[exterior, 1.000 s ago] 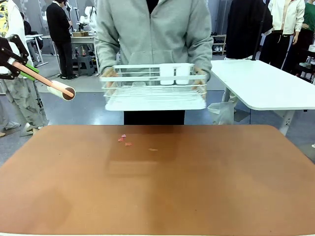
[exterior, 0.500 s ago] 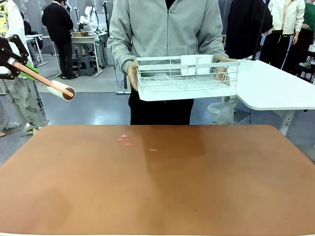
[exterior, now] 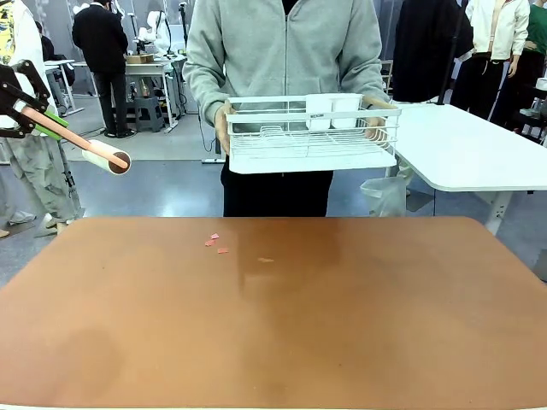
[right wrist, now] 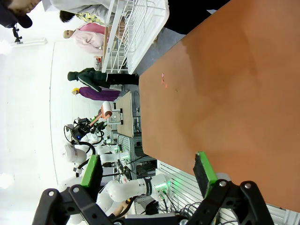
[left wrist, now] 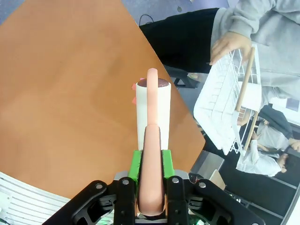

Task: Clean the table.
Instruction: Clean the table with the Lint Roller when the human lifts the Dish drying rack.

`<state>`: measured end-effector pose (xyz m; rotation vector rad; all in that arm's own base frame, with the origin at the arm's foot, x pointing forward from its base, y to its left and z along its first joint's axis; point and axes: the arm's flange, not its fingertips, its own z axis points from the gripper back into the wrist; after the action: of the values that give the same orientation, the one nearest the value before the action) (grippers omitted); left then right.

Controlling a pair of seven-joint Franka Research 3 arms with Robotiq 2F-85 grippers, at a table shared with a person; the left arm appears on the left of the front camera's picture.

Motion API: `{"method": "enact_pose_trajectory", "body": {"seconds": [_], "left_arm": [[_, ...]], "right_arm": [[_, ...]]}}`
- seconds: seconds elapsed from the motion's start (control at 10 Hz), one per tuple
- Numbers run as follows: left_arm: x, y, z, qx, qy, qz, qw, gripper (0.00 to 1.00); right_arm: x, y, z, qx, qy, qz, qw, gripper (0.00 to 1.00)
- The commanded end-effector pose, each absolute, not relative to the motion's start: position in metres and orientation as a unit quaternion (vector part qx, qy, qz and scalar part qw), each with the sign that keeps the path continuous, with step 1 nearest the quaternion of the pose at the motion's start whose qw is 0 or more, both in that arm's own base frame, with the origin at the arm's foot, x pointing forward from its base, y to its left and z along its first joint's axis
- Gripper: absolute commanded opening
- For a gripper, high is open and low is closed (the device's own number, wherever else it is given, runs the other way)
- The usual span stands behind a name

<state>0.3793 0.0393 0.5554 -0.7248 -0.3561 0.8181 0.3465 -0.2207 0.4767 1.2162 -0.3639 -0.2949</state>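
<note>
Table point(exterior: 359, 325) sits right in front of the arms, top bare apart from debris. A few red scraps point(exterior: 215, 243) and one orange bit point(exterior: 266, 260) are clustered near the far edge, left of centre. The person is holding the rack point(exterior: 308, 141) in both hands, in the air over the far edge and not touching the top, so I'd call that part done. Left gripper point(left wrist: 151, 164) has its fingers clamped on the pink handle of a lint roller point(left wrist: 152, 110). The roll is up in the air by the far-left corner, well apart from the scraps and off the surface. Right gripper point(right wrist: 147, 171) has its fingers wide apart and empty, above the near side of the table. My read is that the actual cleaning hasn't started. What's left is to bring the roller down and across to the scraps, roll over them, and check that the orange bit gets picked up too.
</note>
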Motion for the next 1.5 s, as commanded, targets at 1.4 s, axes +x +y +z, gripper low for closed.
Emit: {"method": "enact_pose_trajectory", "body": {"seconds": [1.4], "left_arm": [[0.485, 0.081, 0.502, -0.267, -0.107, -0.06, 0.956, 0.22]], "right_arm": [[0.346, -0.221, 0.48, 0.571, -0.175, -0.133, 0.791, 1.0]]}}
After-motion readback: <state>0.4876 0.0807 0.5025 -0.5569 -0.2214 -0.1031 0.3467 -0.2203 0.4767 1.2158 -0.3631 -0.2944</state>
